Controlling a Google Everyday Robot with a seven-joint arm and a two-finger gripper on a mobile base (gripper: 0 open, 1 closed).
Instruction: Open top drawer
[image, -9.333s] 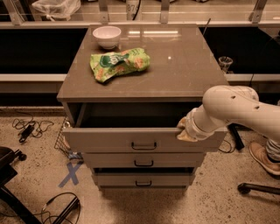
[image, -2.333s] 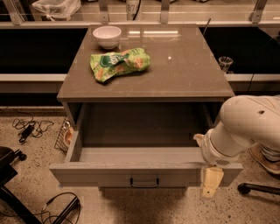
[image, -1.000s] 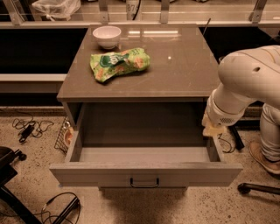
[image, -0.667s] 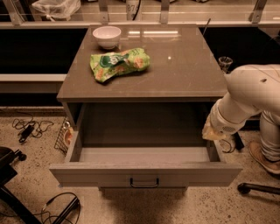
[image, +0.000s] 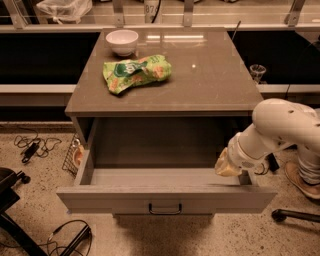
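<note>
Top drawer (image: 165, 199): stands pulled far out from the cabinet, its front towards the camera and its deep grey interior bare as far as the view shows
Handle (image: 165, 209): small dark bar at the middle of the drawer front, with nothing touching it
Gripper (image: 227, 165): low at the drawer's right side, just by the right wall near the front corner, well apart from the handle; whether it is released or clenched cannot be told from this view
Arm (image: 280, 130): white, reaching in from the right edge
Tabletop (image: 210, 75): carries a white bowl (image: 122, 40) at the back left and a green snack bag (image: 136, 73) just in front of it (neither has any part in the task)
Step in hand: the opening itself looks done, judging by how far the drawer is out
Next move: likely only to draw the gripper clear to the right without knocking the drawer's wall
</note>
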